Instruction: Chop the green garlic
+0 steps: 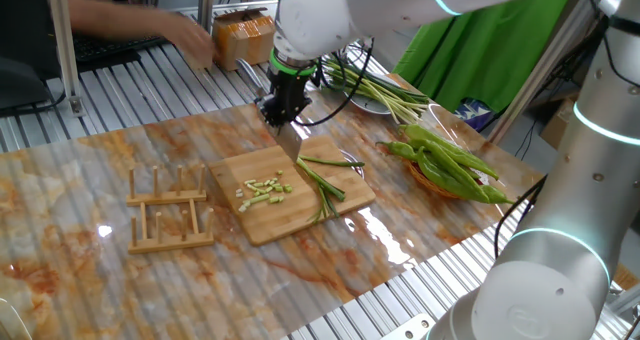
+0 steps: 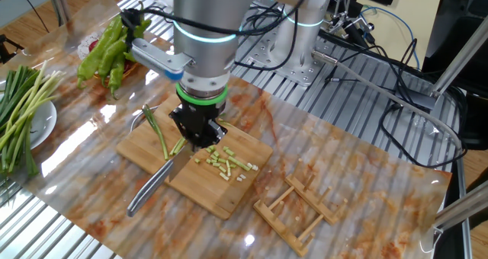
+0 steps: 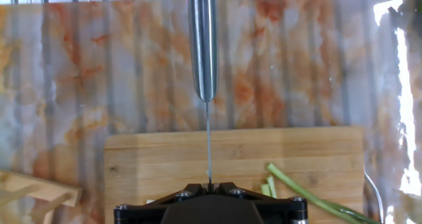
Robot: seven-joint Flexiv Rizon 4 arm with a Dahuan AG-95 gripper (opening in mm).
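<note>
My gripper is shut on the thin blade of an all-metal knife, whose handle points away from the hand. In the other fixed view the gripper stands over the wooden cutting board, and the knife reaches past the board's edge. On the board the green garlic lies in two lots. Short cut bits lie on one side of the blade and uncut thin stalks on the other. The one fixed view shows the bits and the stalks too.
A wooden rack lies beside the board. Green peppers sit in a dish, and a plate holds long stalks behind the board. A person's hand and a box are at the far edge.
</note>
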